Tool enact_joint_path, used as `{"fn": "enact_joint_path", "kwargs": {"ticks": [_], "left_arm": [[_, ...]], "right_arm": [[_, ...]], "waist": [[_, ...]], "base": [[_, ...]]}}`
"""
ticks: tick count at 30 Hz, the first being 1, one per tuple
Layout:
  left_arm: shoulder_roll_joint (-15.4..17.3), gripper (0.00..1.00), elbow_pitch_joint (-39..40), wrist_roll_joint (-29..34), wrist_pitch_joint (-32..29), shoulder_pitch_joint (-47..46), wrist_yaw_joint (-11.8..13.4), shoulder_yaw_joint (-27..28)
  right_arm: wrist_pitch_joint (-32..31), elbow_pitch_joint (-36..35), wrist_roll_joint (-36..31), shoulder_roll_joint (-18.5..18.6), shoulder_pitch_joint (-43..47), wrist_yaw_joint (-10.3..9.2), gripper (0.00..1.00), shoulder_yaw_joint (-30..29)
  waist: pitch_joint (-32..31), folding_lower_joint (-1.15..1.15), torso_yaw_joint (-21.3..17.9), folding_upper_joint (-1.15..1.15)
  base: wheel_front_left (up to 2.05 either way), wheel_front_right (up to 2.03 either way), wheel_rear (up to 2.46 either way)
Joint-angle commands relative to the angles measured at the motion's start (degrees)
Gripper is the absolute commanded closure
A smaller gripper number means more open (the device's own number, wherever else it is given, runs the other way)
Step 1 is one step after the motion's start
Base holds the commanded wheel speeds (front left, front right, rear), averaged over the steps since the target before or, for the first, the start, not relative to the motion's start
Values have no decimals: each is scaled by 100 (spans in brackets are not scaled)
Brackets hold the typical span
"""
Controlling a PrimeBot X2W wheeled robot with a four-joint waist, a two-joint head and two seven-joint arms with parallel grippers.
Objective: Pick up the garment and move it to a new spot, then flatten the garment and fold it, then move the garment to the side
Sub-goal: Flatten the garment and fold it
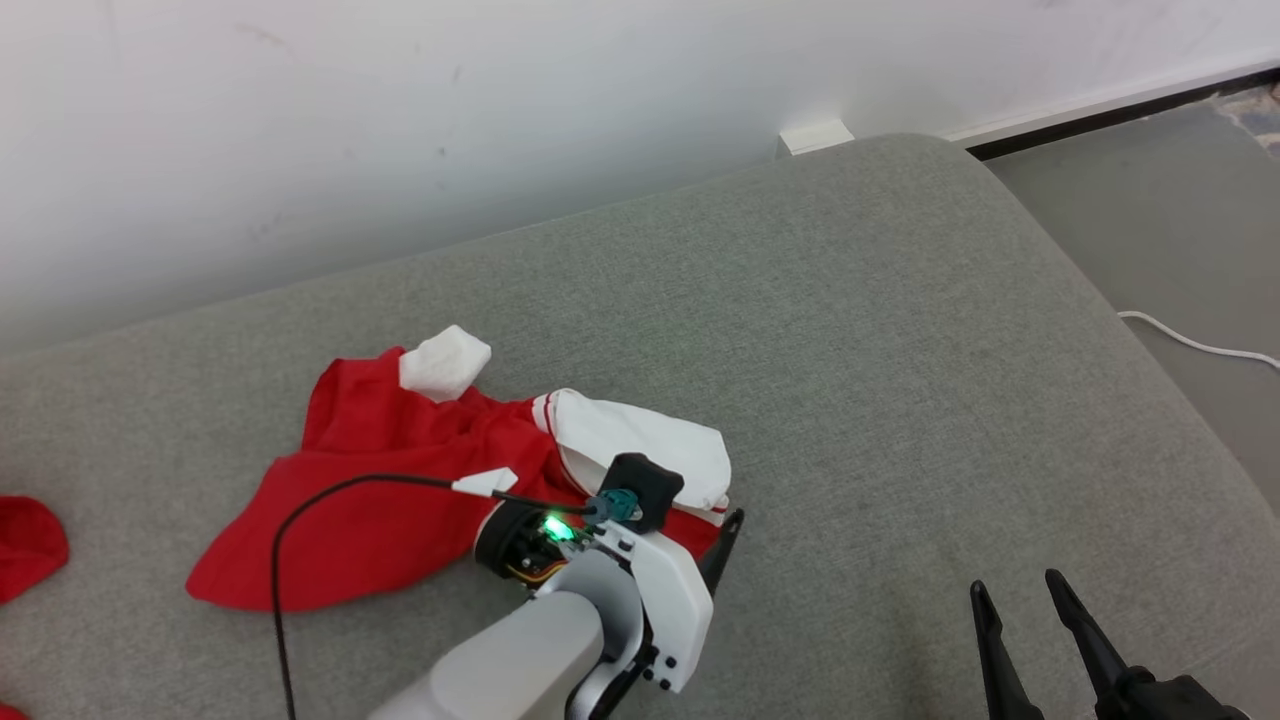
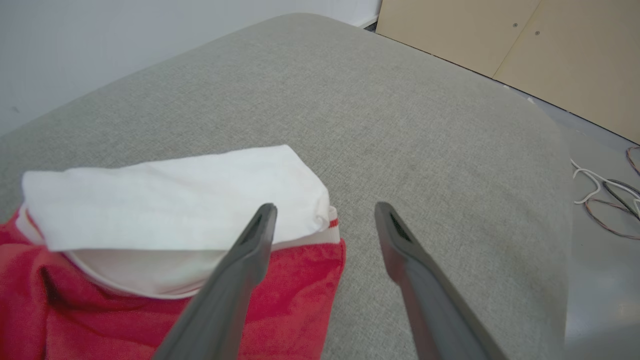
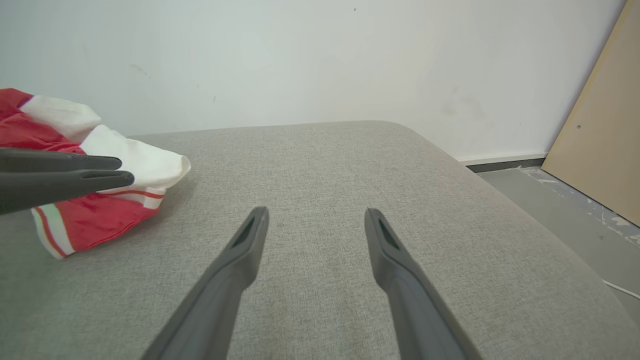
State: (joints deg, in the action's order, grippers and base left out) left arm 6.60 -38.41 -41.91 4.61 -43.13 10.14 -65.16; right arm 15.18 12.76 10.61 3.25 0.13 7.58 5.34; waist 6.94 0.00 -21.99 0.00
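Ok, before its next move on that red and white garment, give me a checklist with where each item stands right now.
1. Left gripper open and empty: ok, fingers apart at the edge of the garment.
2. Right gripper open and empty: ok, above bare cushion.
3. Garment lying flat: not ok, it is bunched, with a white part folded over the red.
4. Free cushion for spreading: ok, bare surface towards the robot's right.
5. Left gripper clear of the cloth: cannot tell, one finger overlaps the white fold in the left wrist view.
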Motion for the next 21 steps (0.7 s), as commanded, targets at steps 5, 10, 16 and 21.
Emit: {"fn": "enact_joint_path", "kwargs": {"ticks": [5,10,16,21], "left_arm": [[63,0,-316,100,-42,-164,-20,-64],[-7,36,-624,62,9,-254,-111,-79],[-93,60,-908,11,71,-287,-197,-90],[-156,100,-1117,-64,122,-334,-317,-78]], "right_arm": [[-5,31,50,-24,-72,-17,0,31],[-5,42,58,-30,-106,-17,0,44],[-5,50,68,-30,-123,-17,0,61],[-5,60,80,-31,-109,-17,0,52]], "waist": [[66,0,-134,0],[110,0,-197,0],[136,0,-247,0],[130,0,-265,0]], "base": [[0,0,0],[0,0,0],[0,0,0],[0,0,0]]}}
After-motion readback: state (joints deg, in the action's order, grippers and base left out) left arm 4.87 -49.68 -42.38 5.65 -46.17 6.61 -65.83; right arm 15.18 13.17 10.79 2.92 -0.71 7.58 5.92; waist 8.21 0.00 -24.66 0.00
